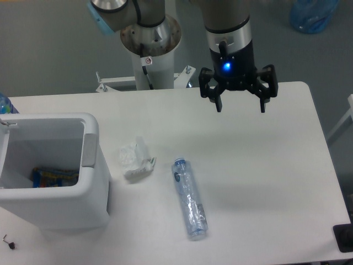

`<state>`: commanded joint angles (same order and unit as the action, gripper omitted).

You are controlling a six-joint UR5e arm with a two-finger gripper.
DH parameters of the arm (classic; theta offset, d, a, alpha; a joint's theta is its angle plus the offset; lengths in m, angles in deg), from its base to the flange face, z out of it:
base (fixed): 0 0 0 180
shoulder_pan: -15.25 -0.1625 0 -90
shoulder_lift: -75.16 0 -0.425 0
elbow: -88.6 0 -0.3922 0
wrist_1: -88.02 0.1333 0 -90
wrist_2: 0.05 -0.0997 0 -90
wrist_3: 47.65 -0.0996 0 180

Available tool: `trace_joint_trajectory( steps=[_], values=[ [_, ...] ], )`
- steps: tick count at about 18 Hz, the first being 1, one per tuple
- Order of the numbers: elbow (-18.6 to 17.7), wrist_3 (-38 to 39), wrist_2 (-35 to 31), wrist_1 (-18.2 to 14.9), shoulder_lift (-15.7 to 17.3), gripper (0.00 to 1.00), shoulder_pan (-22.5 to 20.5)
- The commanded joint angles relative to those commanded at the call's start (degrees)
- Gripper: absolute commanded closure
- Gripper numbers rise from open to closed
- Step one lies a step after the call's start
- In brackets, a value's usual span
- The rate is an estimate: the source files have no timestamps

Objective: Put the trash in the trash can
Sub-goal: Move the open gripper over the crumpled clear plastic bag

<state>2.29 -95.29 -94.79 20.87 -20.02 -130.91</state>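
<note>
A crumpled whitish-clear plastic wrapper [133, 158] lies on the white table, just right of the trash can. A crushed clear bluish bottle [189, 199] lies lengthwise near the table's front middle, cap end toward the back. The trash can [91, 152], a large white bin with a grey panel on its right rim, stands at the left front; a blue and yellow item lies inside it. My gripper [240, 106] hangs open above the back right part of the table, well away from both trash items, with nothing between its fingers.
The arm's base column [149, 49] stands behind the table's back edge. A blue bag [314, 15] lies on the floor at the far right. A small dark object [343, 237] sits at the table's front right corner.
</note>
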Motion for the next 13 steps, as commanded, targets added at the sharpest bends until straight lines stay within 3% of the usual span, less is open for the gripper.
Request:
trace_joint_trajectory(
  steps=[9,11,13],
  values=[
    [-3.77,0.7,0.53,0.17,-0.09,0.0,0.26],
    [-6.92,0.79,0.7,1.66,0.17,0.0,0.44],
    [-10.44,0.88,0.96,5.17,0.52,0.0,1.14]
  ],
)
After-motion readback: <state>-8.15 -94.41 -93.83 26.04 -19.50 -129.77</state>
